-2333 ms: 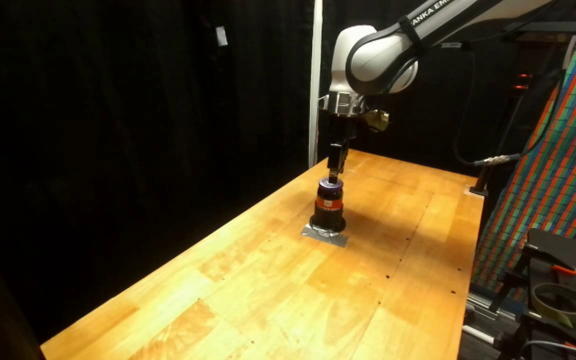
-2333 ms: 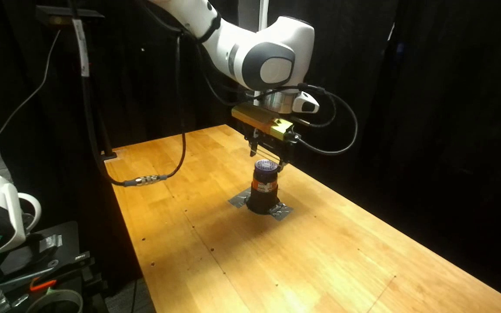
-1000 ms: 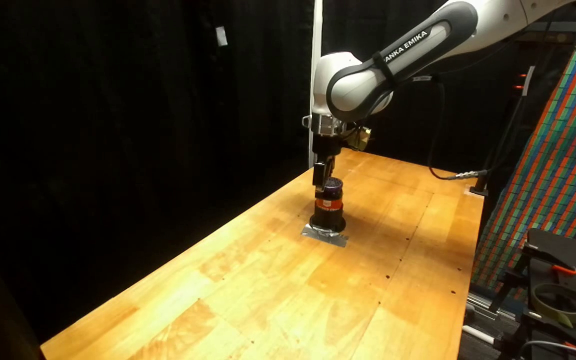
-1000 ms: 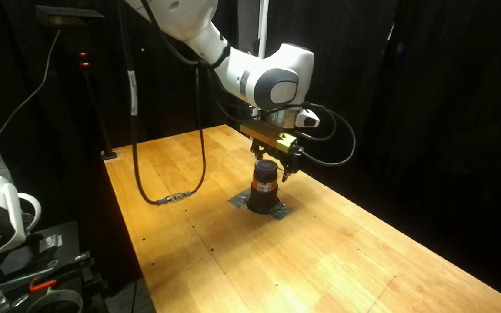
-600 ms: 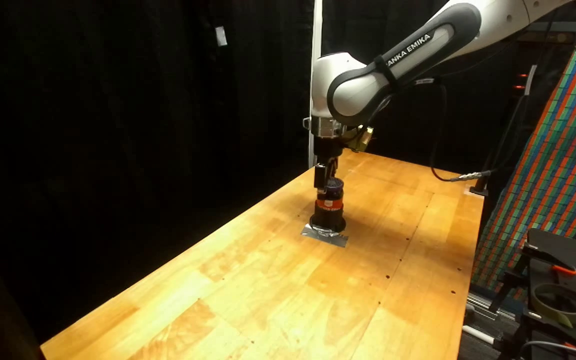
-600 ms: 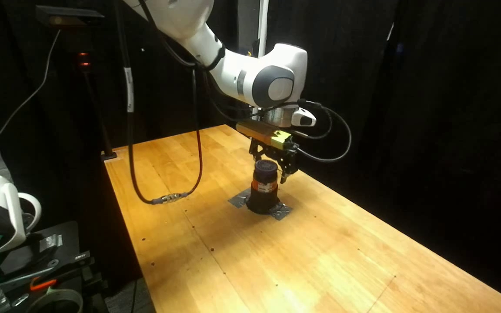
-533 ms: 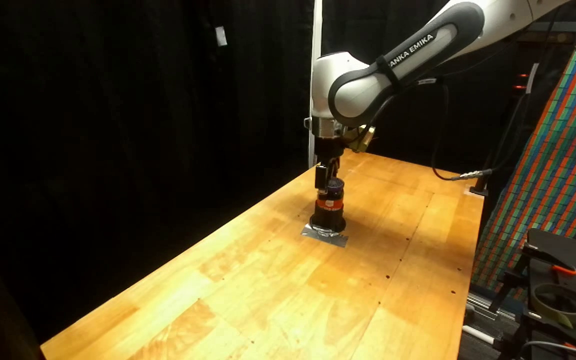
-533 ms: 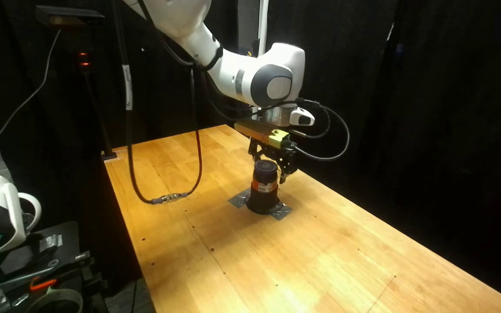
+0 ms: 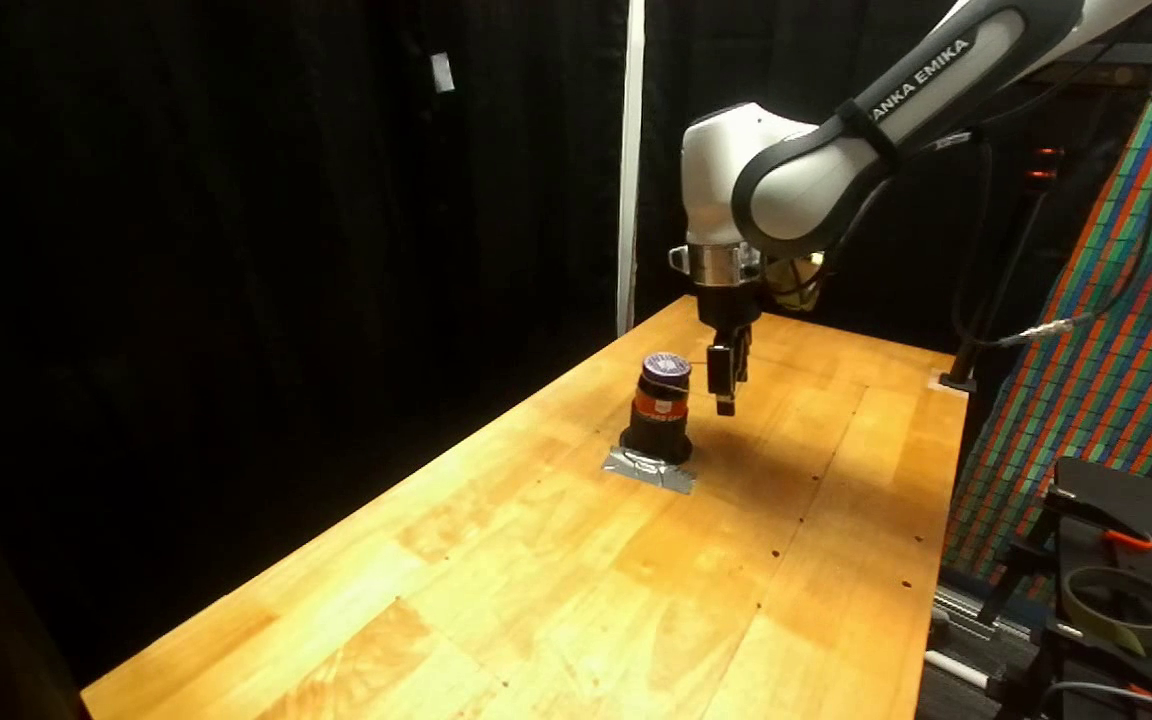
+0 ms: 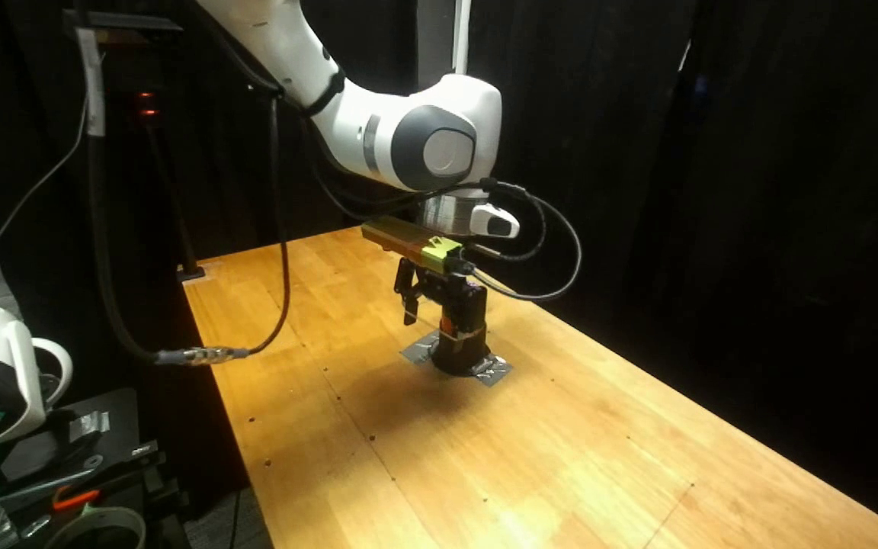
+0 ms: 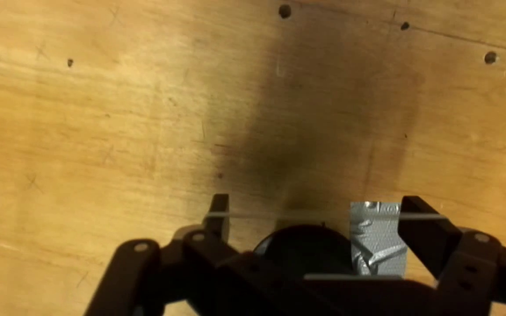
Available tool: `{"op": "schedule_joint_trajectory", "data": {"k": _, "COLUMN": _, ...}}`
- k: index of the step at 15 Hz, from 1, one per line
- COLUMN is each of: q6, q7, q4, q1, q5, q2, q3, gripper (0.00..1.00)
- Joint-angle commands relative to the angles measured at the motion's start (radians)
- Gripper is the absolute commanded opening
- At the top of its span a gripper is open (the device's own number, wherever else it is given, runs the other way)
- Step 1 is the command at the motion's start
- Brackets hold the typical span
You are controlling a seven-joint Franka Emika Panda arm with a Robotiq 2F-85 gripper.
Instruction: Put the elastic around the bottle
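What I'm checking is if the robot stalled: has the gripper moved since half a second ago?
Yes. In an exterior view, the gripper has shifted rightward in the picture: earlier overlapping the bottle, now to its right.

The orange-labelled, purple-topped bottle (image 9: pixel 661 408) stands upright, a thin pale elastic (image 11: pixel 314 215) stretched across its side.

Tbl (image 9: pixel 536 600): semi-gloss wood; tape (image 11: pixel 380 243): shiny w/ wrinkles; end effector (image 11: pixel 315 213): matt.
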Motion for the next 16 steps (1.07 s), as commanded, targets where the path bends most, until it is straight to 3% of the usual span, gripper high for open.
{"op": "schedule_joint_trajectory", "data": {"k": 1, "q6": 0.162, "q7": -0.028, "q4": -0.243, "q1": -0.030, "q5": -0.013, "q2": -0.164, "q3": 0.002, "gripper": 0.75}}
{"op": "schedule_joint_trajectory", "data": {"k": 8, "q6": 0.790, "q7": -0.001, "q4": -0.602, "q1": -0.026, "q5": -0.090, "q2": -0.300, "q3": -0.025, "gripper": 0.20}}
{"op": "schedule_joint_trajectory", "data": {"k": 12, "q6": 1.142, "q7": 0.027, "q4": -0.741, "q1": 0.014, "q5": -0.148, "q2": -0.264, "q3": -0.096, "gripper": 0.11}}
{"op": "schedule_joint_trajectory", "data": {"k": 14, "q6": 1.313, "q7": -0.016, "q4": -0.778, "q1": 0.059, "q5": -0.098, "q2": -0.203, "q3": -0.146, "gripper": 0.16}}
{"op": "schedule_joint_trajectory", "data": {"k": 16, "q6": 1.475, "q7": -0.020, "q4": -0.797, "q1": 0.060, "q5": -0.075, "q2": -0.125, "q3": -0.134, "gripper": 0.18}}
